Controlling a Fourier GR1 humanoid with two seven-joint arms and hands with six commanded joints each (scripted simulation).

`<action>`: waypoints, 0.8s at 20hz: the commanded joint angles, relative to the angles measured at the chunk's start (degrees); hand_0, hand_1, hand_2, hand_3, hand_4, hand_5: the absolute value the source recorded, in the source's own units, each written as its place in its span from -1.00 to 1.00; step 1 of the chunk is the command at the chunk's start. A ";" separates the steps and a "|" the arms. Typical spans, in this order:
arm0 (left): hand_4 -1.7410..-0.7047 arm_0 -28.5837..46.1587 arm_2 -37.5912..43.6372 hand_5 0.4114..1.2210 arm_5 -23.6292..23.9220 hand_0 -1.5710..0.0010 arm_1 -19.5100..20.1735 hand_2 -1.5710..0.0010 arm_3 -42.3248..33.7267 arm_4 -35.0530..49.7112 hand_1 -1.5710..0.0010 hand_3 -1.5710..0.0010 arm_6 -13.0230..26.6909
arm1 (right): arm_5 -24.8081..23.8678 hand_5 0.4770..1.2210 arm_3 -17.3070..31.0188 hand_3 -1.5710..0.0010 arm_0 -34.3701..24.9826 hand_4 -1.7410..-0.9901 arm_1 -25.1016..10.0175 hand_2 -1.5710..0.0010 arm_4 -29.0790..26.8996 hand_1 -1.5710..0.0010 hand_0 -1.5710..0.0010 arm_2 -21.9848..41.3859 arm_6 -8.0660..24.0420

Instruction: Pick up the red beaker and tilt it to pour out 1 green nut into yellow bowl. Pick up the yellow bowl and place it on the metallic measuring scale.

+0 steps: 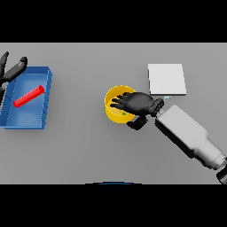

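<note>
The round yellow bowl sits on the grey table near the middle, just left of the flat, square metallic measuring scale, and the right hand lies over its right half, fingers spread nearly straight across the opening above a small green nut inside, while the thumb curls down outside the near rim. The slim red beaker lies tilted on its side in the blue rectangular tray at far left, with the left hand at the tray's upper left corner, fingers loosely extended and apart from the beaker. No writing or labels can be read.
</note>
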 commanded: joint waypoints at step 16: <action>0.96 -0.76 9.88 -0.30 5.86 1.00 7.15 1.00 2.26 -10.93 1.00 1.00 0.00 | 2.07 0.87 2.24 -0.42 -1.31 -0.83 1.36 -0.56 -1.30 -0.77 -0.78 0.31 -1.98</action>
